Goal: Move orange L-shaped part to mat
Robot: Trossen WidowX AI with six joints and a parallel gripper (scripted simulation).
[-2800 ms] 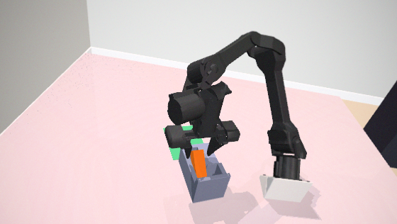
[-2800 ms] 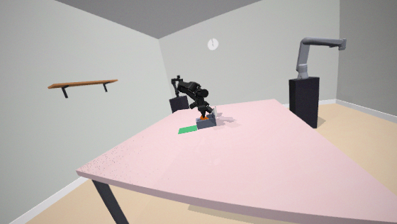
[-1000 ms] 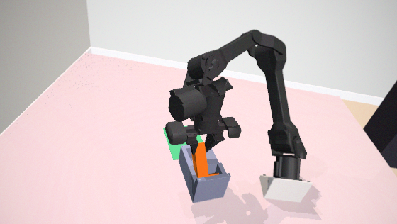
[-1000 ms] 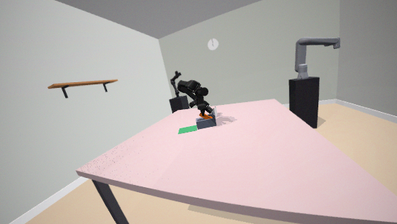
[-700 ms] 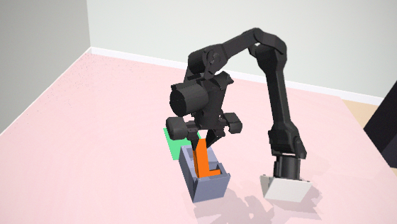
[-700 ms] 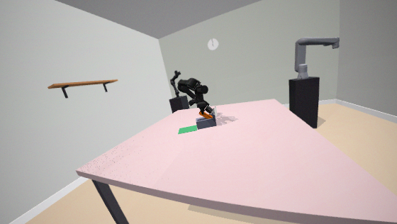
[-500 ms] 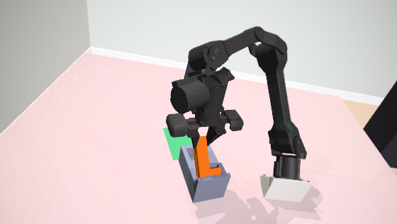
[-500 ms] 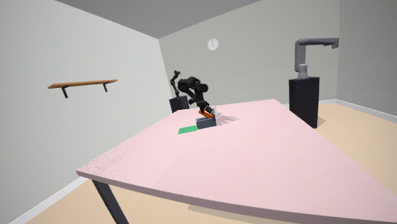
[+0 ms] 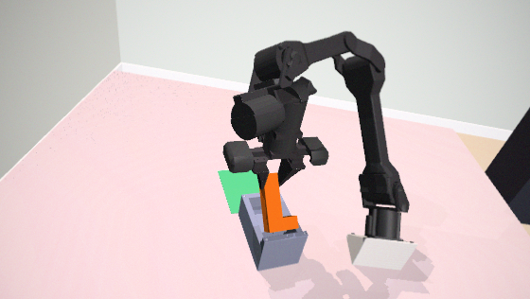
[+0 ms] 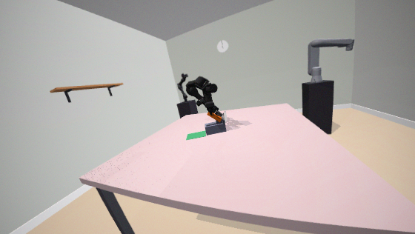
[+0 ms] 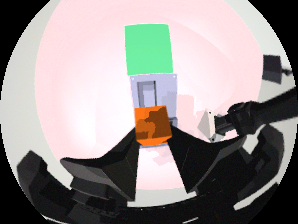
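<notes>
The orange L-shaped part [image 9: 272,203] [image 10: 214,117] [image 11: 150,122] is tilted, with its plain end high and its L-shaped end low over the tray's near end in the top view. My gripper [image 9: 271,184] [image 11: 153,131] is shut on the raised end, one finger on each side. The grey tray [image 9: 281,252] [image 10: 216,129] [image 11: 168,90] stands below, and part of its pocket shows. I cannot tell whether the low end still touches the tray. The green mat [image 9: 232,189] [image 10: 196,135] [image 11: 149,49] lies flat beyond the tray's far end in the top view.
The arm's pale base plate [image 9: 380,253] stands right of the tray in the top view. The tray's walls rise around the pocket, under the part. The pink table top [image 10: 259,166] extends around them. Another arm [image 10: 315,59] stands on a dark pedestal off the table.
</notes>
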